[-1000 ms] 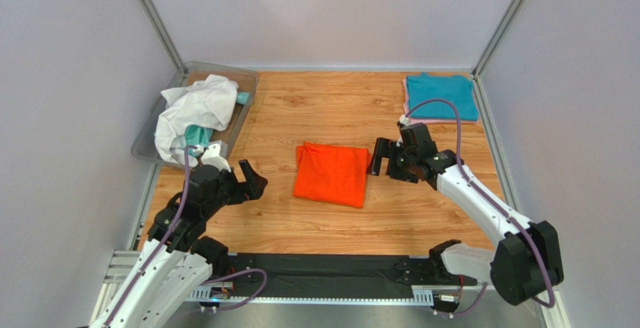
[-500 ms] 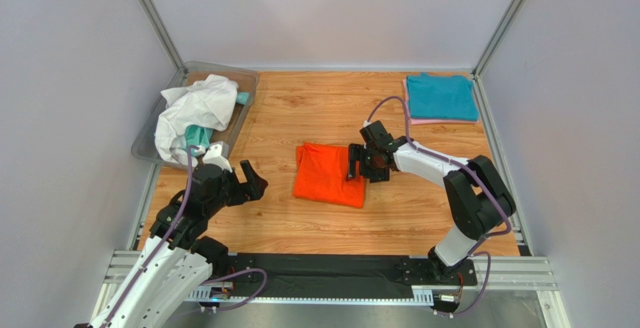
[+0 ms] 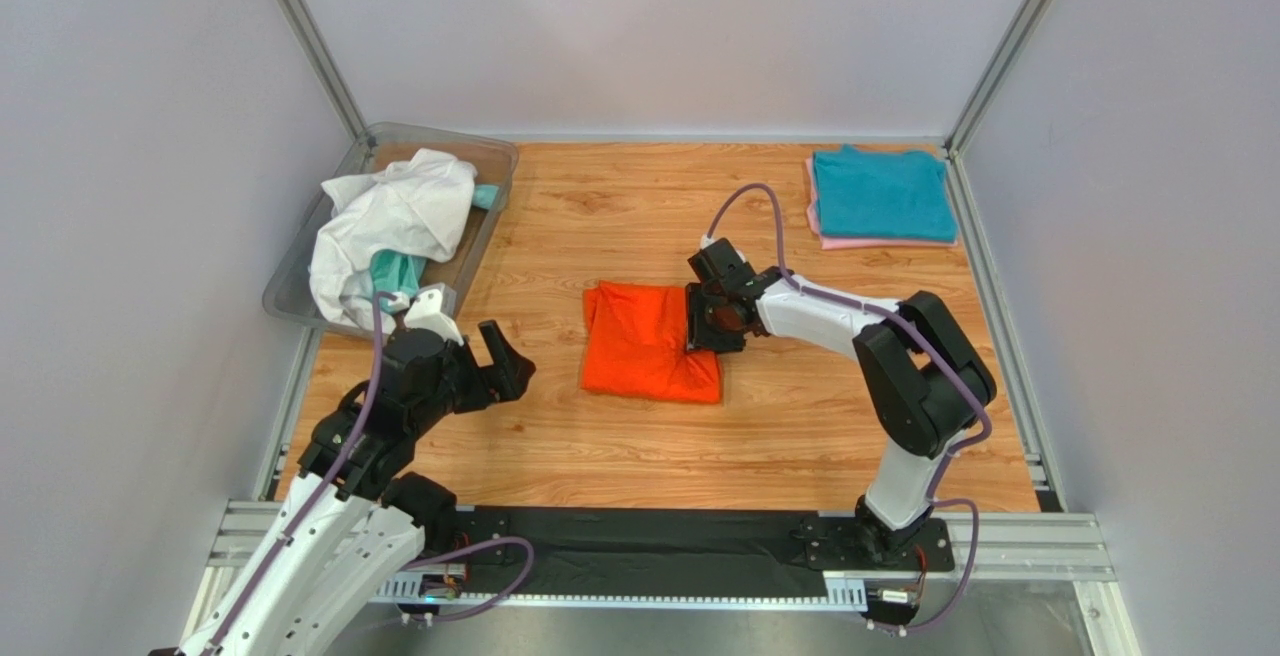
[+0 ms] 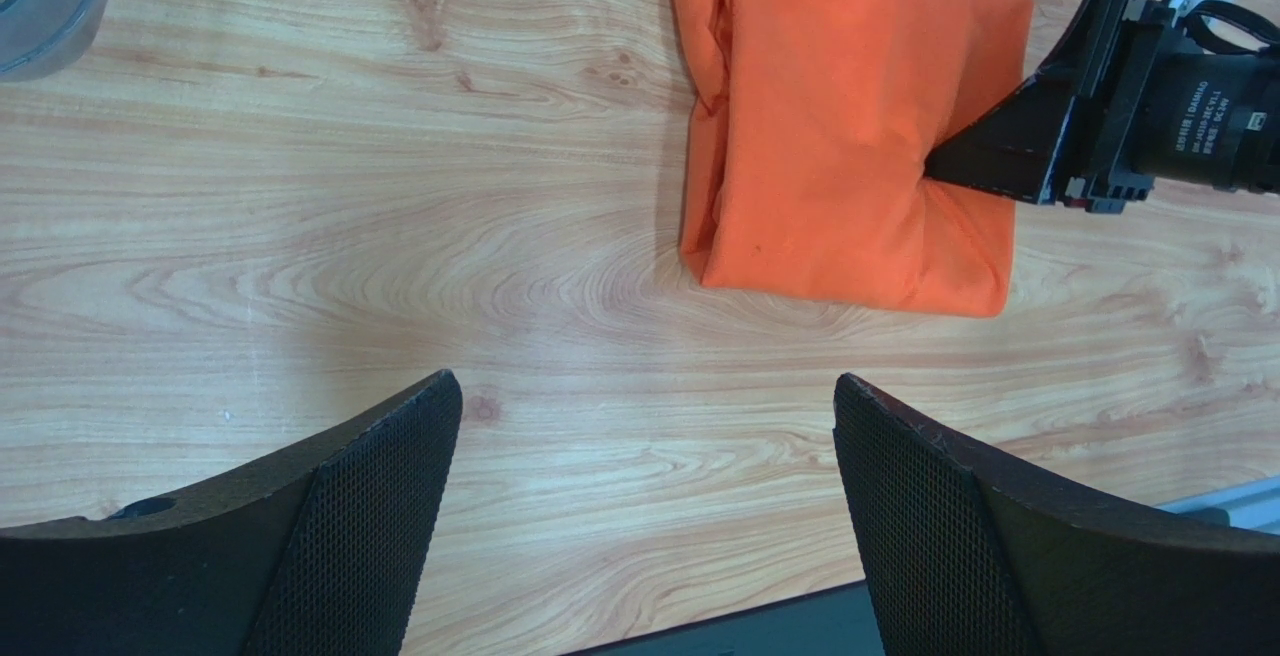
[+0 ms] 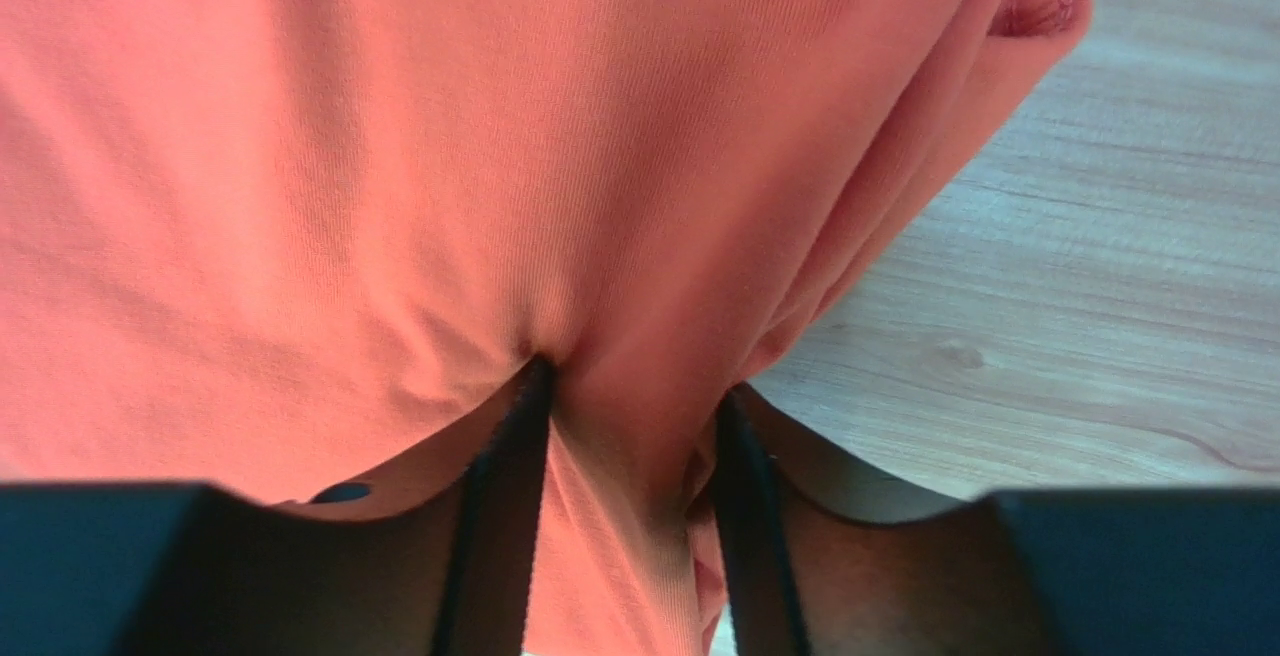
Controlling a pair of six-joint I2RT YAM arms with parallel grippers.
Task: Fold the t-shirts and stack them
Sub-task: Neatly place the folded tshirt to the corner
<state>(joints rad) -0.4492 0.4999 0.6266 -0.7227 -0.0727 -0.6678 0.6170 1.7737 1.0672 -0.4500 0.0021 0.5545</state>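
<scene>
Orange shirt (image 3: 654, 344) is thin soft knit and prob weighs next to nothing, so I'd expect it to sag and slide on the wood rather than hold its shape. Imo you grab it at an edge w/ all layers pinched, not just the top one, or the fold opens up. Right gripper (image 3: 706, 323) is narrowed down on a bunched ridge of cloth at the shirt's edge farthest from the bin (image 3: 301, 274); the wrist cam shows cloth puckering between the fingers (image 5: 511, 521). Left gripper (image 3: 504, 361) is spread wide w/ nothing in it, just past the bin's near end, apart from the shirt. Looks-wise it's bright solid orange, folded into a rough rectangle, w/ a thicker roll on the bin-side edge, a few creases, and corners not square. It lies on the table (image 3: 631, 206), well apart from the bin. In the bin there's a crumpled white shirt (image 3: 391, 214) spilling over the rim. In the far corner opposite the bin, a teal shirt (image 3: 882, 194) sits folded on a pink shirt (image 3: 887, 244), so orange prob goes on that stack.
</scene>
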